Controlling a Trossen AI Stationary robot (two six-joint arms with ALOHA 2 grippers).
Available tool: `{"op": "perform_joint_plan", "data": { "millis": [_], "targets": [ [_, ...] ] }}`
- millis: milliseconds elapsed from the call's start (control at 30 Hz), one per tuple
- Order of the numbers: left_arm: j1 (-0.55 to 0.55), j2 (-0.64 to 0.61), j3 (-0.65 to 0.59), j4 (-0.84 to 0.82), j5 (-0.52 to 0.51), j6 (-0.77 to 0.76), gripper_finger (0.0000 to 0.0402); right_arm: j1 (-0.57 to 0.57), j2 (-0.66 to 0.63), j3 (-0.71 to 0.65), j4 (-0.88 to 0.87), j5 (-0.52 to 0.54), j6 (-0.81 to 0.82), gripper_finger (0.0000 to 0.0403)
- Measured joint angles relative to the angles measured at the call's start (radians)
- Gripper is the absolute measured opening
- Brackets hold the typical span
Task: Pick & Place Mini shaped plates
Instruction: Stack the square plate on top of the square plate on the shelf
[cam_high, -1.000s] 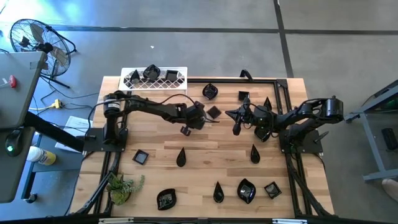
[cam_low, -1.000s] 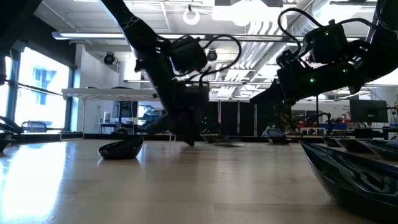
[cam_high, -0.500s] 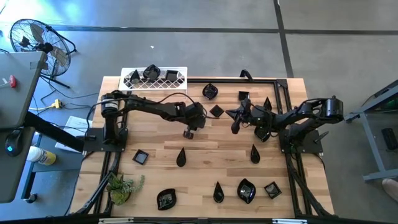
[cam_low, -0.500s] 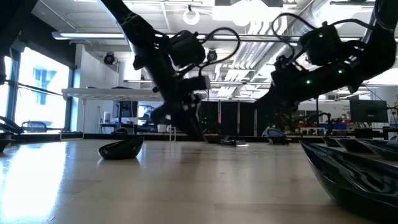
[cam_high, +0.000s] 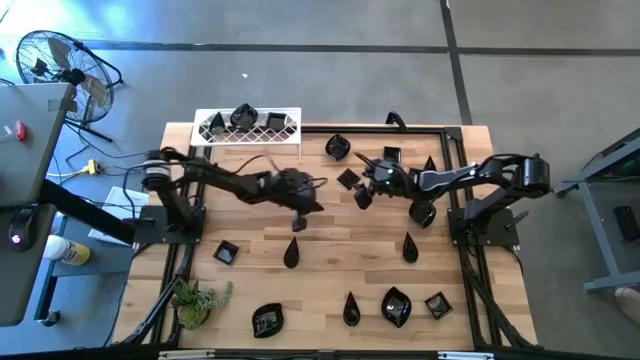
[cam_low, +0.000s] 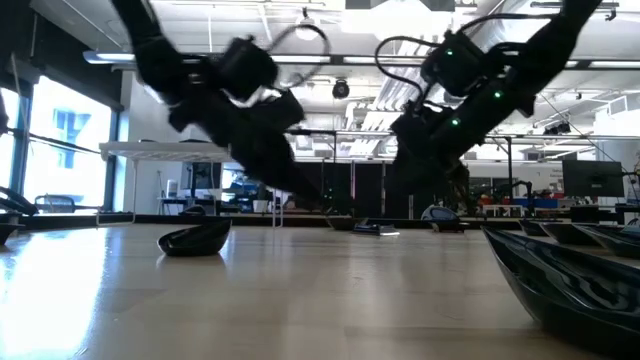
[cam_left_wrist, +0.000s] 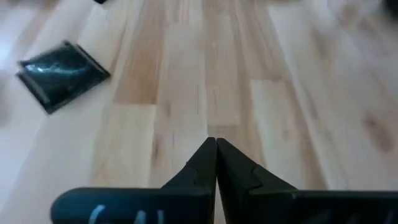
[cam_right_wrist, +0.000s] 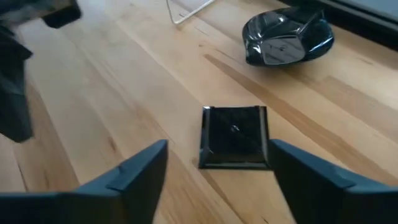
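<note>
Several glossy black mini shaped plates lie flat across the wooden table (cam_high: 250, 225). A square plate (cam_high: 348, 180) (cam_right_wrist: 235, 135) lies near the table's middle. My right gripper (cam_high: 360, 195) (cam_right_wrist: 217, 177) hovers open just short of it, one finger to each side, touching nothing. A leaf-shaped plate (cam_high: 338, 147) (cam_right_wrist: 286, 37) lies beyond it. My left gripper (cam_high: 298, 220) (cam_left_wrist: 216, 148) is shut and empty above bare wood, with a square plate (cam_left_wrist: 62, 74) some way off.
A white wire rack (cam_high: 248, 125) with plates on it stands at the far left edge. Teardrop plates (cam_high: 291, 253) (cam_high: 409, 247) lie near the middle. More plates (cam_high: 396, 306) line the near edge. A small green plant (cam_high: 198, 298) sits at the near left corner.
My left gripper has shut on nothing and moved up and slightly toward the table's near side. My right gripper has moved toward the table's left, up to the square plate, and has opened. That plate has shifted slightly toward the table's right and far side; the other plates have not moved.
</note>
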Motion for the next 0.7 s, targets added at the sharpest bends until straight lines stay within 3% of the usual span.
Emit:
{"op": "perform_joint_plan", "data": {
  "millis": [100,233,567,700],
  "targets": [
    [0.0,-0.063,-0.097,0.141,-0.013,-0.066,0.0002,-0.002,0.06,0.063,-0.03,-0.006,0.002,0.0317],
    [0.0,-0.117,-0.19,0.215,-0.044,-0.113,0.0001,-0.002,0.168,0.157,-0.119,0.004,-0.049,0.0329],
    [0.0,-0.147,-0.257,0.265,-0.09,-0.138,0.0001,-0.026,0.257,0.292,-0.278,0.051,-0.051,0.033],
    [0.0,-0.147,-0.257,0.269,-0.09,-0.135,0.0001,-0.064,0.261,0.282,-0.284,-0.026,-0.005,0.033]
  ]
}}
